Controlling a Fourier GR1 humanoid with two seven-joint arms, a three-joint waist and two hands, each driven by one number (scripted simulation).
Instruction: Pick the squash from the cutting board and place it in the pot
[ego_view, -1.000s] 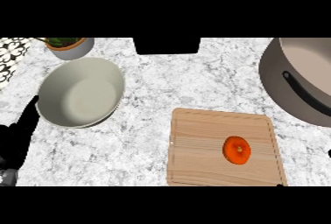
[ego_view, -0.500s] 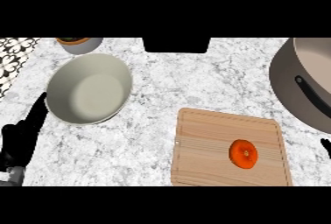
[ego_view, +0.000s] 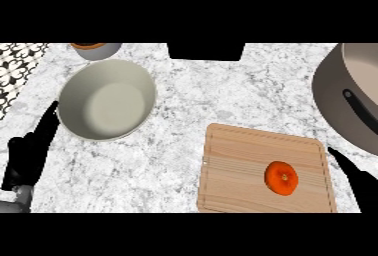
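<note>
Head view shows my open right hand (ego_view: 358, 182) beside the squash (ego_view: 282, 177); I risk knocking it off the cutting board (ego_view: 236, 165).

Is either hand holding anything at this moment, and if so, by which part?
Nothing is held. The left hand is open at the left edge. The right hand is open beside the cutting board. The squash lies untouched on the board.

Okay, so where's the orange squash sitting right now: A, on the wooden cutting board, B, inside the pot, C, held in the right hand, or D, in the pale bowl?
A: the squash lies on the cutting board, with the right hand beside the board, not touching it.
</note>
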